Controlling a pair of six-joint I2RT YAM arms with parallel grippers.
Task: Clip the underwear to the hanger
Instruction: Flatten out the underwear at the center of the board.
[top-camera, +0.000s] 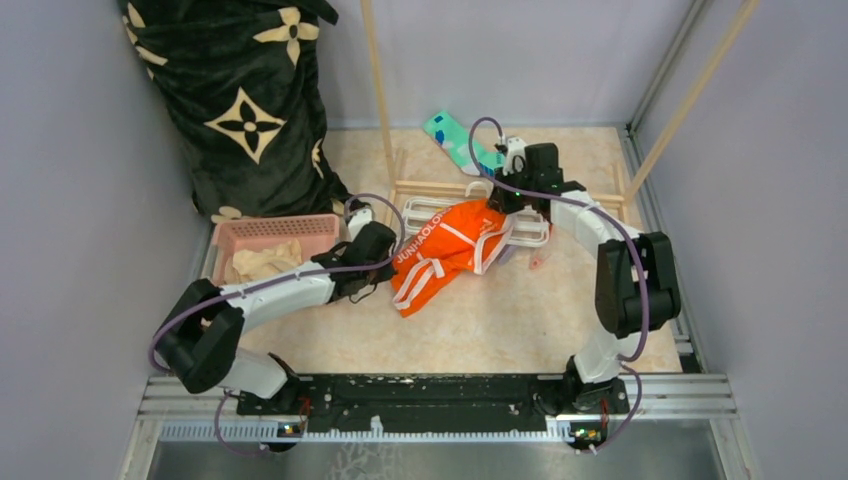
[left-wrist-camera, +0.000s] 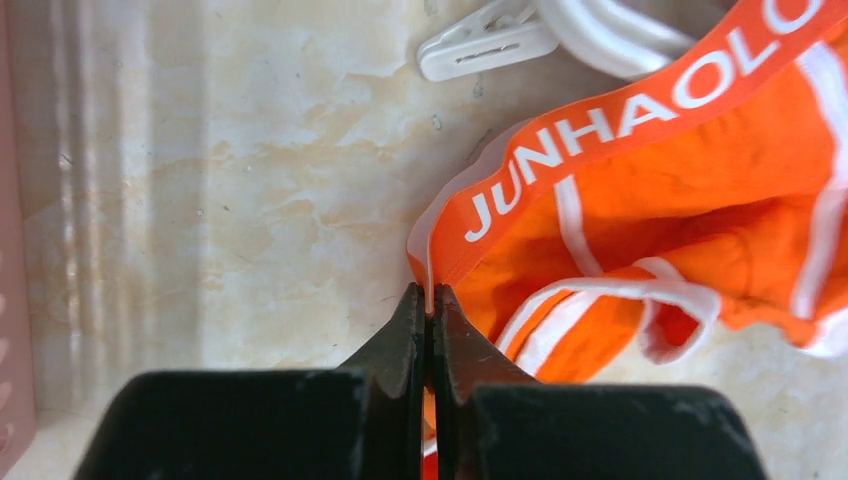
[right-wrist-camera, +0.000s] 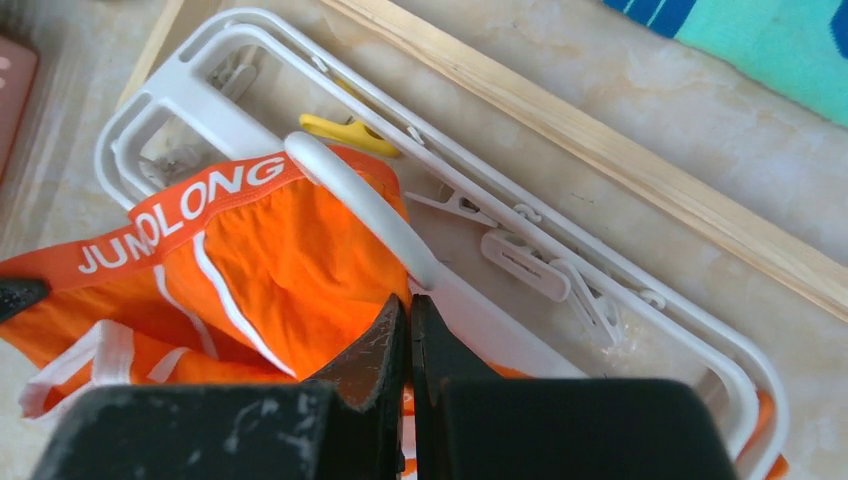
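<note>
While underwear (top-camera: 450, 248) half-covers hanger (right-wrist-camera: 358, 208) | left hand (left-wrist-camera: 431, 296) pinches it | right hand (right-wrist-camera: 408, 305) closed (contents unclear)

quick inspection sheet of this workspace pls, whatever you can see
surface: beige marbled tabletop, no spills seen
job's things: bright orange boxer briefs crumpled across white plastic drying hanger lying flat; not visibly clipped
clutter: teal patterned sock; pink plastic basket holding cream cloth; black flower-print blanket
grippers: left gripper shut on the briefs' waistband; right gripper shut by the hanger's hook, hold unclear
cables: purple cables looping along both arms, no snag seen
surroundings: pale wooden rack poles, grey walls
</note>
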